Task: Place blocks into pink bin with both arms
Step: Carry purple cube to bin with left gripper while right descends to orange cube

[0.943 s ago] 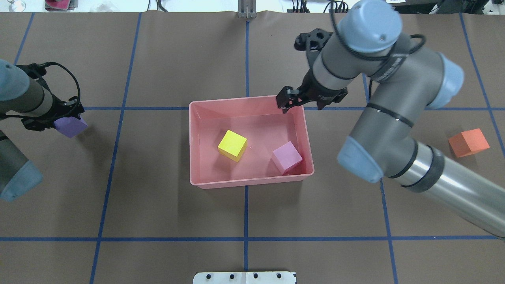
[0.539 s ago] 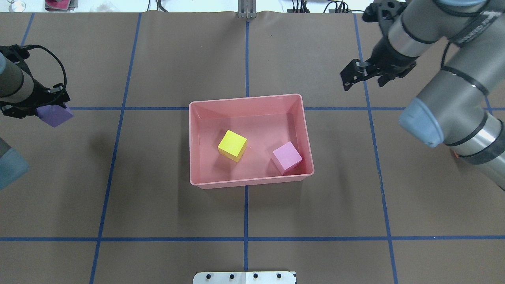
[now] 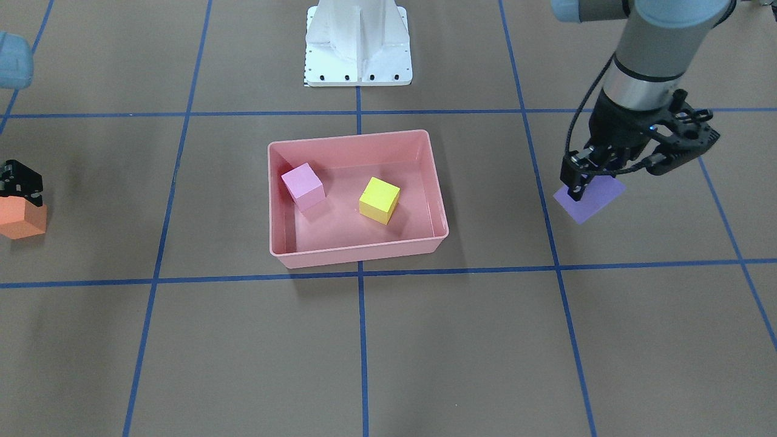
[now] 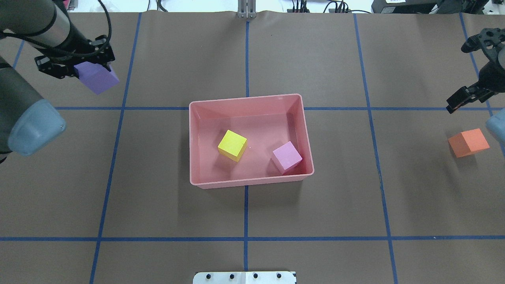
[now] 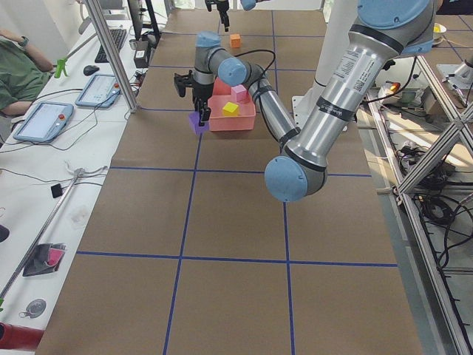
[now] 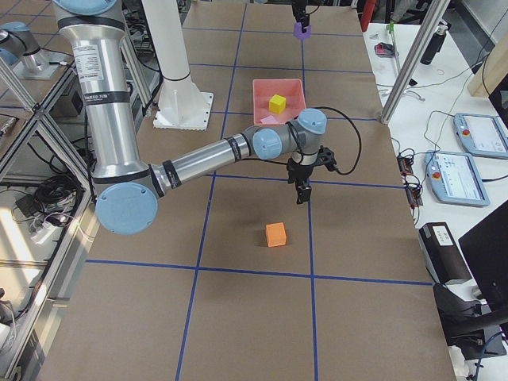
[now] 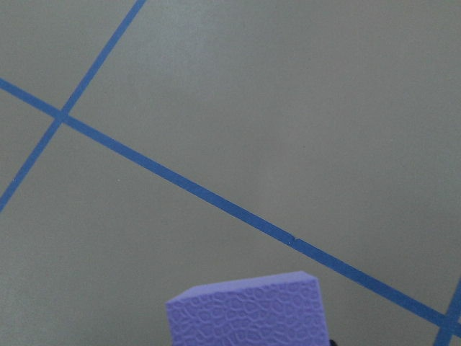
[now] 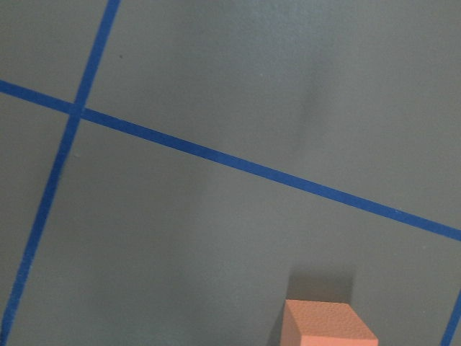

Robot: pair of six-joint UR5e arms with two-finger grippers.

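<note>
The pink bin (image 4: 248, 182) (image 3: 358, 258) sits mid-table and holds a yellow block (image 4: 232, 145) (image 3: 379, 199) and a pink-lilac block (image 4: 287, 157) (image 3: 301, 184). My left gripper (image 4: 81, 66) (image 3: 587, 177) is shut on the purple block (image 4: 97, 77) (image 3: 590, 198) (image 7: 248, 313), held off the table, left of and beyond the bin. The orange block (image 4: 468, 142) (image 3: 23, 220) (image 8: 328, 324) lies on the table far right. My right gripper (image 4: 459, 100) (image 3: 18, 179) hangs open and empty just beyond the orange block, above the table.
Blue tape lines divide the brown table cover into squares. The white robot base (image 3: 358, 54) (image 4: 244, 277) stands at the near edge. A side bench with tablets (image 5: 44, 122) and a seated person (image 5: 16, 74) runs along the table's far side.
The right gripper has swung from the bin's far right corner out to the right, near the orange block. The left gripper carried the purple block farther away and slightly toward the bin.
</note>
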